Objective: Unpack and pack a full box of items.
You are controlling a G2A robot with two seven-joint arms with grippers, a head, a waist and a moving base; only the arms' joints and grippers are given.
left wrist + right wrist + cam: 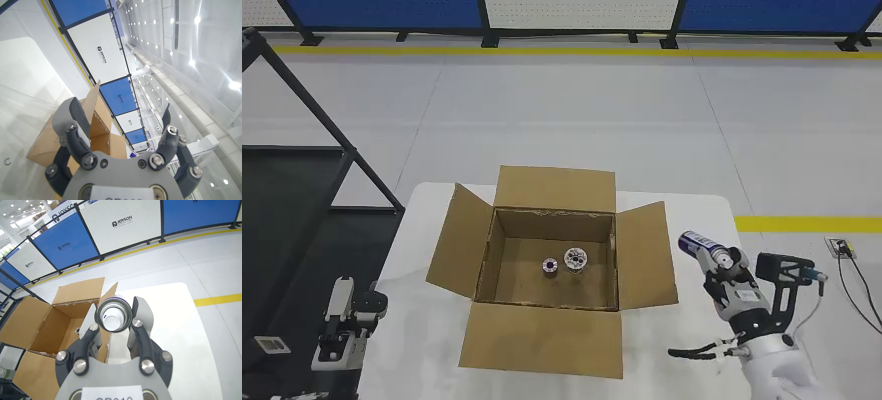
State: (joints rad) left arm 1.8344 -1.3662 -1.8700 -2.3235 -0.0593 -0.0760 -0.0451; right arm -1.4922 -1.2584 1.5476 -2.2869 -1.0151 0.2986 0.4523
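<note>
Holding a can (113, 316) in our right gripper (115, 310) just beside the open box (542, 340), two round parts (575, 260) inside, our left gripper (121, 106) spread wide.

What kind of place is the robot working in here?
Likely a fenced test cell in a factory-style hall: blue and white partition panels fence the floor, a yellow floor line marks it, and rows of ceiling lights hang high overhead. The cardboard box sits on a white table.
</note>
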